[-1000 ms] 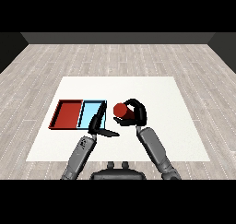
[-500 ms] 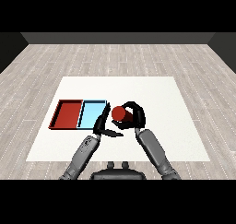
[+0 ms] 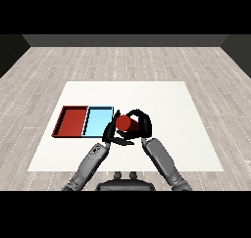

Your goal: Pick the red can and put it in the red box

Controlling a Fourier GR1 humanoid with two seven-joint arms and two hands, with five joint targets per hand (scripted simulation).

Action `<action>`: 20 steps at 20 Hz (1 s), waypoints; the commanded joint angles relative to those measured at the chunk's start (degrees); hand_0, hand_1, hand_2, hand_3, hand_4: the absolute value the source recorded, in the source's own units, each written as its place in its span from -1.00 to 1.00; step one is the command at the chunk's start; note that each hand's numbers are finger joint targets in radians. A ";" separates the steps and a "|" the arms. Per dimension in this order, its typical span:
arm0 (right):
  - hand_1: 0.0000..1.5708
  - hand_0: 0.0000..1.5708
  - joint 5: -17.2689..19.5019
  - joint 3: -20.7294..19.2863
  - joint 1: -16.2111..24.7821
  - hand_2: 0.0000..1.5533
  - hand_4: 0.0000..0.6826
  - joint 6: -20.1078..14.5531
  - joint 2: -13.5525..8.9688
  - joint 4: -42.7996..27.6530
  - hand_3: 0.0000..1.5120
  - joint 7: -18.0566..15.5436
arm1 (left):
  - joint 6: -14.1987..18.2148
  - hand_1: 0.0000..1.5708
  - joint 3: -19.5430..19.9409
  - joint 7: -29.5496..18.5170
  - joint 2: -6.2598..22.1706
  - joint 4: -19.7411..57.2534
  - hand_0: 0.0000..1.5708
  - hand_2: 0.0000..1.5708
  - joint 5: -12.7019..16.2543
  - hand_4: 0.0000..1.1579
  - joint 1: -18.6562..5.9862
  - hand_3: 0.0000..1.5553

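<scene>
**Can in hand, trays off to the left**

Just right of the blue tray point(image 3: 98, 121), the red can point(image 3: 123, 123) sits inside the curled fingers of the right hand point(image 3: 139, 126). That hand wraps the can from its right side, fingers round its far and near sides, so the red top shows, pointing left. Whether the can is lifted off the table point(image 3: 186, 114) or resting on it cannot be told from this view.

At the can's left, the left hand point(image 3: 111, 133) has straight fingers spread apart, close against the can or touching it, holding nothing itself. It lies between the can and the blue tray's near right corner.

By my reading the pick is made and the carry is the step in hand. The red tray point(image 3: 72, 122) is the far one, beyond the blue tray, and nothing lies in it. The next move calls for carrying the can leftward into the open left hand, to be passed over to it.
</scene>
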 commanded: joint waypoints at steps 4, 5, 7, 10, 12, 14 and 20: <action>0.87 0.87 -4.78 1.08 -1.48 0.84 0.89 -0.18 0.04 1.44 0.85 -2.23 | -0.39 -1.00 0.47 1.13 0.00 1.62 -1.00 -1.00 2.74 -1.00 -4.32 -1.00; 0.89 0.89 -6.12 5.28 -0.47 0.85 0.89 -2.88 0.04 1.51 0.85 -3.56 | 2.56 -1.00 -4.29 -0.29 0.00 -0.82 -1.00 -1.00 4.06 -1.00 -0.75 -1.00; 0.92 0.92 -4.19 1.65 -2.35 0.87 0.92 -0.97 0.04 0.31 0.87 -0.15 | 0.30 -1.00 -1.49 -1.53 0.00 4.31 -1.00 -1.00 3.50 -1.00 -3.78 -1.00; 0.93 0.93 -6.92 5.04 -3.77 0.87 0.91 -4.03 0.04 0.21 0.88 -0.56 | 0.39 -1.00 -2.76 -3.55 0.00 5.26 -1.00 -1.00 5.61 -1.00 -3.66 -1.00; 0.93 0.93 -9.81 7.97 -4.88 0.88 0.92 -6.93 0.04 5.55 0.88 -5.85 | 0.45 -1.00 -2.51 -0.79 0.00 2.77 -1.00 -1.00 5.98 -1.00 -3.58 -1.00; 0.95 0.95 -8.76 2.70 -6.67 0.88 0.93 -2.06 0.04 5.83 0.87 -3.24 | -0.34 -1.00 -2.92 -2.63 0.00 1.61 -1.00 -1.00 5.00 -1.00 -1.46 -1.00; 0.91 0.91 -3.71 6.74 -5.40 0.87 0.87 -6.58 0.04 1.01 0.85 1.30 | 6.65 -1.00 -6.03 -3.84 0.00 6.89 -1.00 -1.00 9.96 -1.00 -6.34 -1.00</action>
